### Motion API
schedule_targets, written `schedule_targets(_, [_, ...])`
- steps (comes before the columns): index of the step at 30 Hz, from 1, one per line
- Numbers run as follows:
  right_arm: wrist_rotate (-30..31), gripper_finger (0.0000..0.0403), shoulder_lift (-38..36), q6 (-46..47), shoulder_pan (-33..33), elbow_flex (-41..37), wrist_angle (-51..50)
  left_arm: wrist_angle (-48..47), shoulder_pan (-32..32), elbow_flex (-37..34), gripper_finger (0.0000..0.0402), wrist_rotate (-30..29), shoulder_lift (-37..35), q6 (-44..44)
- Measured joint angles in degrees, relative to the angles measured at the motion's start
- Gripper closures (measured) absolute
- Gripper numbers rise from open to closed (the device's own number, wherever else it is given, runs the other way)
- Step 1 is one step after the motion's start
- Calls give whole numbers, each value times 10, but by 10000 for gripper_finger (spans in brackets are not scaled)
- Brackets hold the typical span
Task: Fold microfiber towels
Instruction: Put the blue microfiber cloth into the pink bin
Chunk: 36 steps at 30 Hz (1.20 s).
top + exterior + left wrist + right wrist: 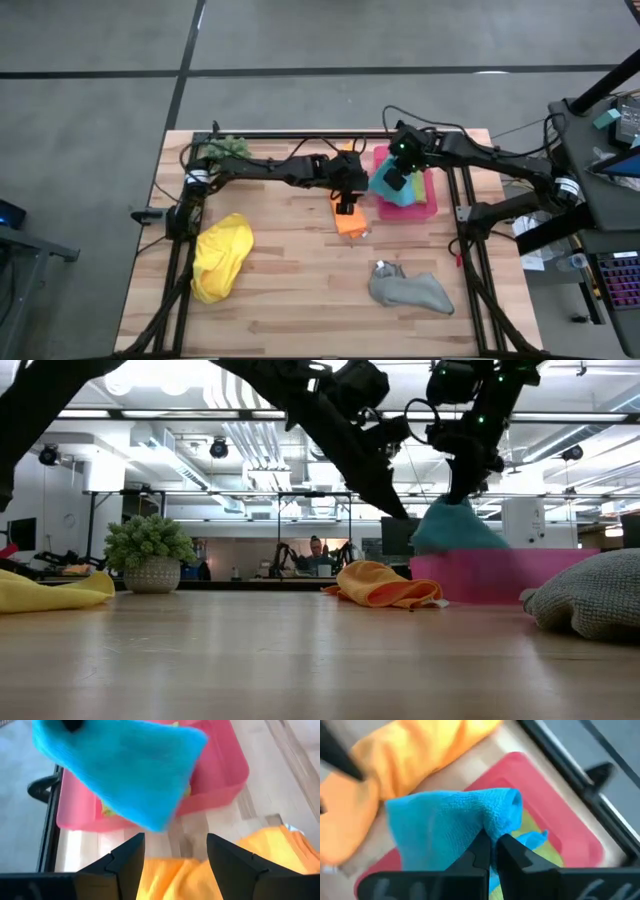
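My right gripper is shut on the blue towel above the pink tray. A lime green towel lies in the tray under it. My left gripper stands open just above the orange towel, which lies crumpled on the table beside the tray, and nothing is between its fingers. The yellow towel lies in a heap at the left. The grey towel lies near the front right. My right gripper pinches a bunched fold at the blue towel's upper end between its two fingers. The fingers slant down from above. The towel hangs spread out below them, and its lower end drops behind the tray's near wall.
A spiky green plant in a pot stands at the far left corner. Bare wood shows between the yellow and grey towels along the near edge. The arms' dark frames run down both sides of the table.
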Motion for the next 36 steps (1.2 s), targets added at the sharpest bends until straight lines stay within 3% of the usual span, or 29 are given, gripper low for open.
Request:
schedule_targets(8, [62,394,-11,65,17,42,-72,-17,0,-11,205,-24,-34,-2])
schedule_targets(15, [67,394,-39,62,61,112,-73,-11,-1,-35,206,-25,-74,-1])
schedule_targets(22, [58,394,-63,100,95,174,-72,30,-3,-143,206,-26,-174,-25])
schedule_targets(28, [-20,394,-65,208,96,170,-86,125,-16,-265,206,-29,-297,-29])
schedule_targets(36, [-26,394,-62,342,96,130,-133,240,-30,-396,206,-38,-428,-29])
